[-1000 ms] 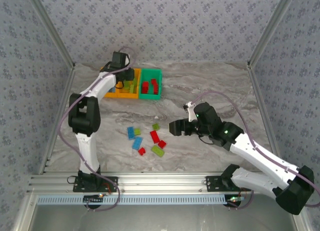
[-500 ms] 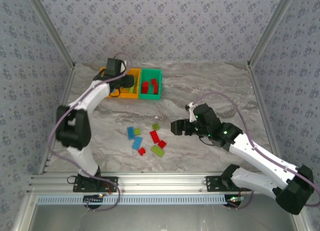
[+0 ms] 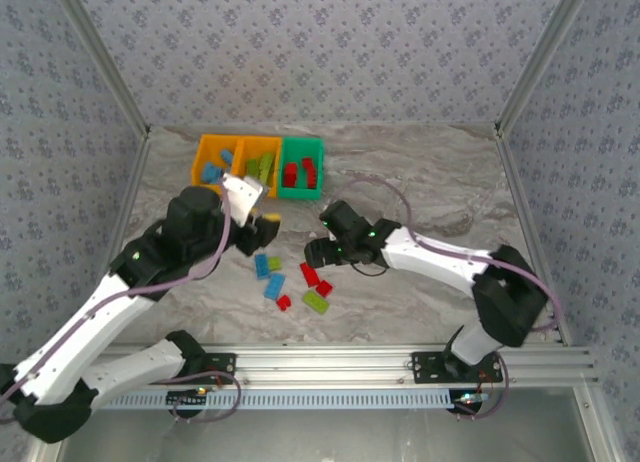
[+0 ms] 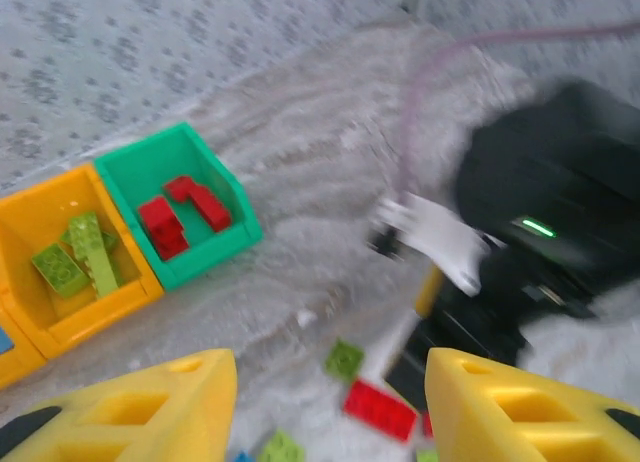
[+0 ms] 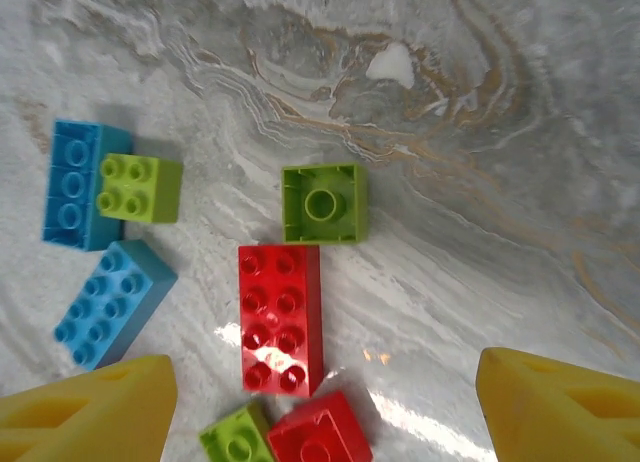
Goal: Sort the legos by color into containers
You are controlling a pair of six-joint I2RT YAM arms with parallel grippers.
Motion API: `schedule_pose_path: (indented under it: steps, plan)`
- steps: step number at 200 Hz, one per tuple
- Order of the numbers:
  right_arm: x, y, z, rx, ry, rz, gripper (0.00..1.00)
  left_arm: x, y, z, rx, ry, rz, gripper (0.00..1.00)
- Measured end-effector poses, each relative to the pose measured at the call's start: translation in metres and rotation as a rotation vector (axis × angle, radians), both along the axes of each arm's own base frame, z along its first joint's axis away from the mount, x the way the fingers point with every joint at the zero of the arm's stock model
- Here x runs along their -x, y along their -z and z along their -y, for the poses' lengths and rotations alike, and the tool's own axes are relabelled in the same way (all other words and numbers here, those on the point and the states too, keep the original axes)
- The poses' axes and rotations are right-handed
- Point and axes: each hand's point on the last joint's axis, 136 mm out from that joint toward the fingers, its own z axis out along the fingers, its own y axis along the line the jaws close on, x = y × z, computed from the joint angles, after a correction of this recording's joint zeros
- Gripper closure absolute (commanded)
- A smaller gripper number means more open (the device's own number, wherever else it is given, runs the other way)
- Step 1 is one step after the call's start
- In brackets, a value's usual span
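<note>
small studded plastic bricks in red, blue and lime green [image 3: 295, 277] lie loose near the middle of the grey marbled tabletop [image 3: 430, 182]. behind them, the joined row of three small plastic bins [image 3: 200, 152] holds sorted bricks: lime in the middle orange bin [image 4: 100, 312], red in the green bin [image 4: 210, 254]. the right gripper [image 5: 325, 362] hangs over a long red brick [image 5: 280, 317], fingers wide and empty. the left gripper [image 4: 330, 382], beside the pile, is spread apart, holding nothing.

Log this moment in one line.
left gripper: open, empty | right gripper: open, over red brick | bins: partly filled
</note>
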Motion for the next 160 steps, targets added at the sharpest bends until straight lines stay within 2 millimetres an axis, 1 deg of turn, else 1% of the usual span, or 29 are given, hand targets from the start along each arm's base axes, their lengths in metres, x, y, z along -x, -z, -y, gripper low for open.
schedule_pose_path:
  steps: [8, 18, 34, 39, 48, 58, 66, 85, 111, 125, 140, 152, 160]
  plan:
    - [-0.004, 0.008, -0.005, 0.013, -0.002, -0.014, 0.21, 0.015, 0.007, -0.002, -0.028, 0.047, -0.001, 0.41]
    - [-0.009, 0.018, -0.012, 0.028, -0.007, -0.029, 0.23, 0.03, 0.019, -0.006, -0.062, 0.093, -0.006, 0.4]
    - [-0.017, 0.028, -0.023, 0.045, -0.022, -0.039, 0.27, 0.042, 0.04, -0.013, -0.115, 0.134, -0.008, 0.39]
    - [-0.02, 0.031, -0.027, 0.046, -0.027, -0.04, 0.28, 0.045, 0.046, -0.016, -0.129, 0.142, -0.009, 0.36]
    - [-0.024, 0.034, -0.031, 0.05, -0.032, -0.038, 0.31, 0.047, 0.055, -0.018, -0.15, 0.153, -0.009, 0.29]
    - [-0.027, 0.037, -0.034, 0.054, -0.036, -0.035, 0.34, 0.048, 0.066, -0.017, -0.177, 0.171, -0.02, 0.15]
    - [-0.029, 0.041, -0.036, 0.063, -0.042, -0.035, 0.36, 0.048, 0.074, -0.015, -0.202, 0.188, -0.03, 0.09]
    - [-0.034, 0.051, -0.04, 0.08, -0.045, -0.043, 0.4, 0.047, 0.083, -0.011, -0.231, 0.205, -0.053, 0.06]
    - [-0.035, 0.064, -0.038, 0.112, -0.042, -0.057, 0.6, 0.044, 0.095, -0.007, -0.269, 0.219, -0.075, 0.04]
    - [-0.037, 0.064, -0.036, 0.127, -0.037, -0.046, 0.64, 0.044, 0.097, -0.008, -0.273, 0.216, -0.073, 0.03]
    - [-0.041, 0.056, -0.033, 0.13, -0.028, -0.014, 0.66, 0.043, 0.096, -0.011, -0.276, 0.204, -0.062, 0.03]
    - [-0.044, 0.04, -0.032, 0.11, -0.024, 0.033, 0.7, 0.041, 0.093, -0.015, -0.275, 0.183, -0.046, 0.03]
    - [-0.048, 0.023, -0.033, 0.078, -0.027, 0.083, 0.71, 0.039, 0.09, -0.018, -0.265, 0.164, -0.034, 0.03]
